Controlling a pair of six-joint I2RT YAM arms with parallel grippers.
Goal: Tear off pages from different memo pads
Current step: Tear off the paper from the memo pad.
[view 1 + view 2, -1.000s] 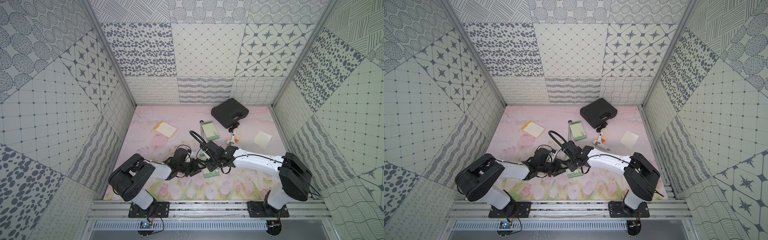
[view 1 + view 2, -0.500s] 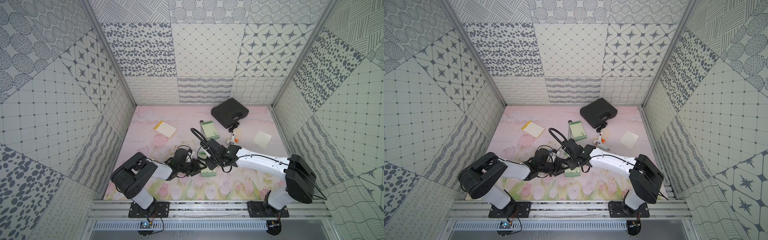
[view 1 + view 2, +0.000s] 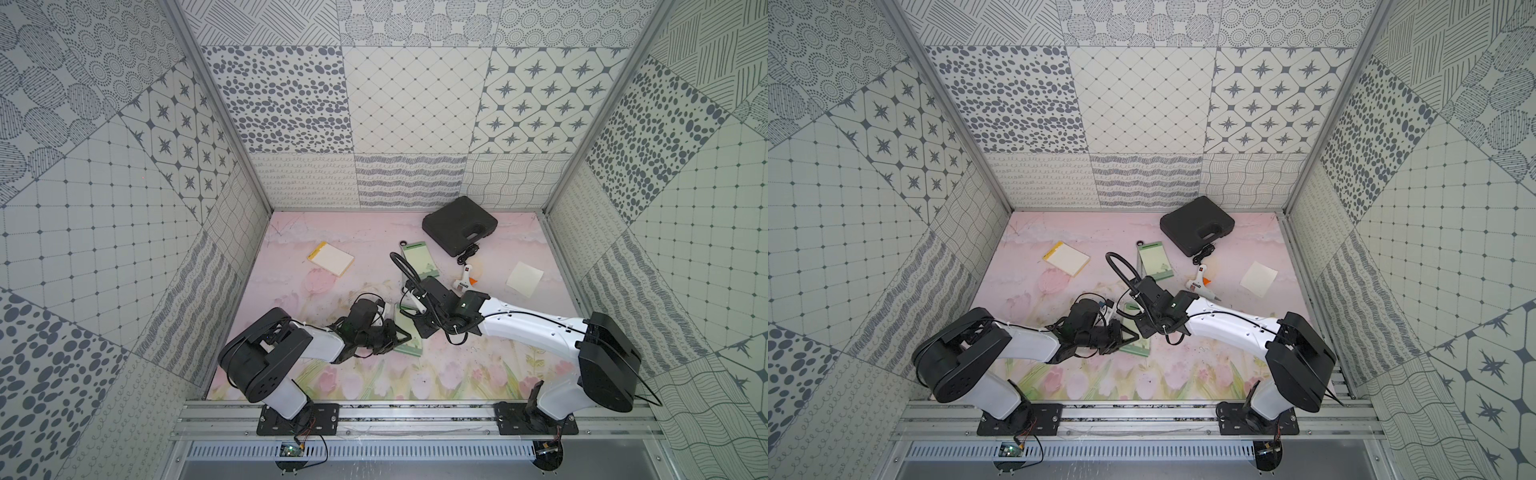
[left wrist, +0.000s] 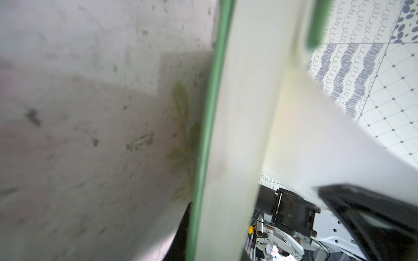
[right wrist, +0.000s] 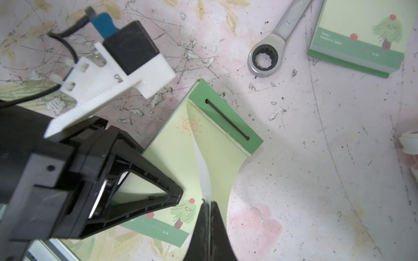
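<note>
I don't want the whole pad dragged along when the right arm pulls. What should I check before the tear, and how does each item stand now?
1. Grip: right gripper shut on the lifted top page: ok.
2. Only one sheet pinched: cannot tell.
3. Hold-down: left gripper lies over the near green pad: ok.
4. Left gripper actually pressing the pad firmly: cannot tell.
5. Pull path: wrench and far green pad lie apart from the near pad: ok.
</note>
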